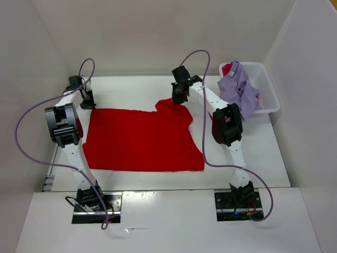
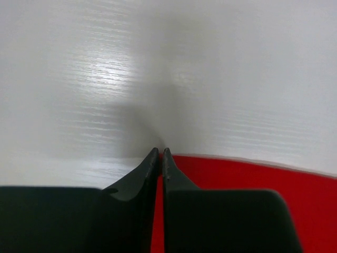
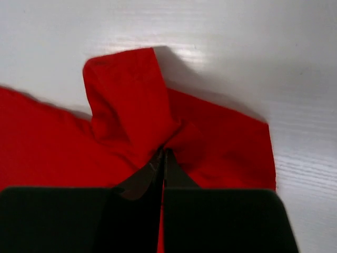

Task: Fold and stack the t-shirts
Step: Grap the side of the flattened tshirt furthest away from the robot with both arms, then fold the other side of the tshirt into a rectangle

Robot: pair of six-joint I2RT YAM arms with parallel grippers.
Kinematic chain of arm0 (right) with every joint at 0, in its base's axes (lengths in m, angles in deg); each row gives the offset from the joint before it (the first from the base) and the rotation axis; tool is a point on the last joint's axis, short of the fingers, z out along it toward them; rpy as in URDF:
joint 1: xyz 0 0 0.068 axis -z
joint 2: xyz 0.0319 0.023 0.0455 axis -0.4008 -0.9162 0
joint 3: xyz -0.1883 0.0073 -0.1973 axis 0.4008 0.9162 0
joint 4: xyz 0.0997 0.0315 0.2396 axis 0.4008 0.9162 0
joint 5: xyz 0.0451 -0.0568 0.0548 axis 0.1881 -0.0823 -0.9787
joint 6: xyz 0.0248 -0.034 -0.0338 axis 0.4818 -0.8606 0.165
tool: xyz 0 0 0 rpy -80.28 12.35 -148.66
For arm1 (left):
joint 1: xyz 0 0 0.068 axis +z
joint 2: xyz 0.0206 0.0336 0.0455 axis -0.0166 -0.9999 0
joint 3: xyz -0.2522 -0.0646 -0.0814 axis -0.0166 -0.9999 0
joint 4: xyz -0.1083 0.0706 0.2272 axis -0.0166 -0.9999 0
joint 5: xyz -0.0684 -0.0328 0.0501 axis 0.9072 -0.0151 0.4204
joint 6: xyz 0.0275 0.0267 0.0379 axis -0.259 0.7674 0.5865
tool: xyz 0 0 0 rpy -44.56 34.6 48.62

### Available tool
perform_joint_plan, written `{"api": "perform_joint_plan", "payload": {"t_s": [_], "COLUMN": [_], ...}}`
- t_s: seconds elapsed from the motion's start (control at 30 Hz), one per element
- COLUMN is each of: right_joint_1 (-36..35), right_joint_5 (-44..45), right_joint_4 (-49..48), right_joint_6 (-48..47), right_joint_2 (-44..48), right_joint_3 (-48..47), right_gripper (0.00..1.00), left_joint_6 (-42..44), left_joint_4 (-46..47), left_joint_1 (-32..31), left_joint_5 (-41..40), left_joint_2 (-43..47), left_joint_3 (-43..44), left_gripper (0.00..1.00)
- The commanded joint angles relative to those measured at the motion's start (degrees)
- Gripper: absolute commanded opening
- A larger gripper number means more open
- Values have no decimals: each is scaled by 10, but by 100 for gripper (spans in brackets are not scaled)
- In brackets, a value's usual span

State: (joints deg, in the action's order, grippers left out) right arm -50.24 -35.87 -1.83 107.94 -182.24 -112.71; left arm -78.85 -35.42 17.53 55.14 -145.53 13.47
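Red cloth takes up most of what we see: the bright red t-shirt point(image 1: 142, 139) lies spread nearly flat on the white table point(image 1: 131, 87), and we place everything else by it.

At the shirt's far left corner we find the left gripper point(image 1: 87, 100). In the left wrist view its fingertips point(image 2: 159, 153) are pressed together right where the shirt's edge point(image 2: 253, 179) meets bare table. Red shows in the narrow slit between the fingers, so we read the corner as pinched, though little cloth is visible at the tips themselves.

At the shirt's far edge, right of its middle, we see the right gripper point(image 1: 179, 95). The cloth rises there in a small peak instead of lying flat. The right wrist view makes the hold plain. The fingers point(image 3: 162, 153) are clamped shut on the shirt point(image 3: 131, 121), creases run into the tips, and a folded flap of red stands up just beyond them.

Past the shirt's far right corner and apart from it stands the white bin point(image 1: 266, 89). The lavender t-shirt point(image 1: 239, 89) is heaped in the bin and hangs over the wall that faces the red shirt. The crimson t-shirt point(image 1: 227, 68) shows only as a small patch behind the lavender one, at the bin's far left corner.
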Motion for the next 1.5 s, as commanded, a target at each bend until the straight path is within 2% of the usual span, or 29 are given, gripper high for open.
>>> {"api": "perform_joint_plan", "payload": {"t_s": [0.0,0.07,0.33,0.6,0.8,1.03,1.2,1.33,1.47], "right_joint_1": [-7,-7,-7,-13,-13,-13,-13,-13,-13], "right_joint_5": [-19,-30,-30,-47,-47,-37,-49,-32,-27], "right_joint_4": [-83,-101,-131,-161,-161,-161,-166,-149,-137], "right_joint_6": [12,12,12,54,59,78,83,78,71], "right_joint_2": [97,117,223,322,399,467,458,427,434], "right_joint_3": [89,124,250,385,466,538,533,460,442], "right_gripper": [0,0,0,0,0,0,0,0,0], "left_joint_6": [19,38,114,182,229,286,287,275,264], "left_joint_4": [-33,-25,-12,-7,-18,5,16,16,16], "left_joint_1": [-5,-5,-16,-22,-15,-21,-35,-56,-56], "left_joint_5": [20,20,20,-1,-29,-77,-95,-124,-146], "left_joint_2": [-4,16,126,248,283,313,320,298,276], "left_joint_3": [-39,-62,-124,-186,-213,-309,-323,-267,-208], "left_gripper": [8,0,0,0,0,0,0,0,0]}}
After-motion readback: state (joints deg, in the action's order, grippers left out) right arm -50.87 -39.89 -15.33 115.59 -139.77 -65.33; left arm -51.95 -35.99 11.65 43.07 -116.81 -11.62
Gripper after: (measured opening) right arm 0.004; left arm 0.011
